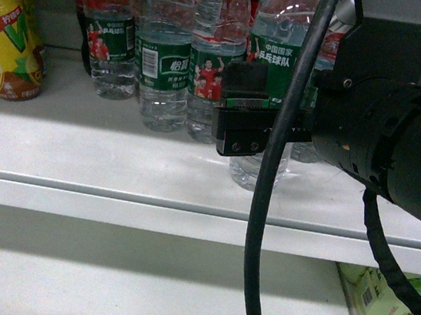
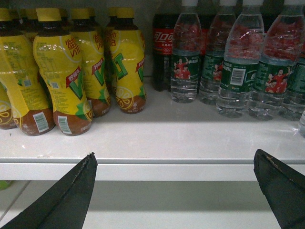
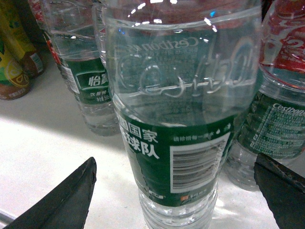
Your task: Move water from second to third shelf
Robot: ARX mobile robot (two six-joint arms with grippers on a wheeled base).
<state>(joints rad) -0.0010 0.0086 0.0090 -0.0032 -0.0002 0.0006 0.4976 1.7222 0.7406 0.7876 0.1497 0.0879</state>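
The water is a row of clear ribbed bottles with dark green labels (image 1: 165, 62) on the white shelf (image 1: 101, 159). One water bottle (image 3: 181, 143) stands forward of the others, seen in the head view as (image 1: 278, 27). My right gripper (image 3: 175, 162) is open, a finger on each side of this bottle's lower label and clear of it. From the head camera the right gripper (image 1: 235, 118) covers the bottle's middle. My left gripper (image 2: 174, 157) is open and holds nothing, in front of the shelf's front edge (image 2: 171, 169), well short of the water bottles (image 2: 238, 71).
Yellow lemon-tea bottles (image 2: 62, 71) crowd the shelf's left, also in the head view (image 1: 10, 30). Dark cola bottles (image 2: 162, 47) stand behind the water. A black cable (image 1: 265, 211) hangs across the head view. Pale green bottles (image 1: 385, 305) sit on the lower shelf (image 1: 139, 288).
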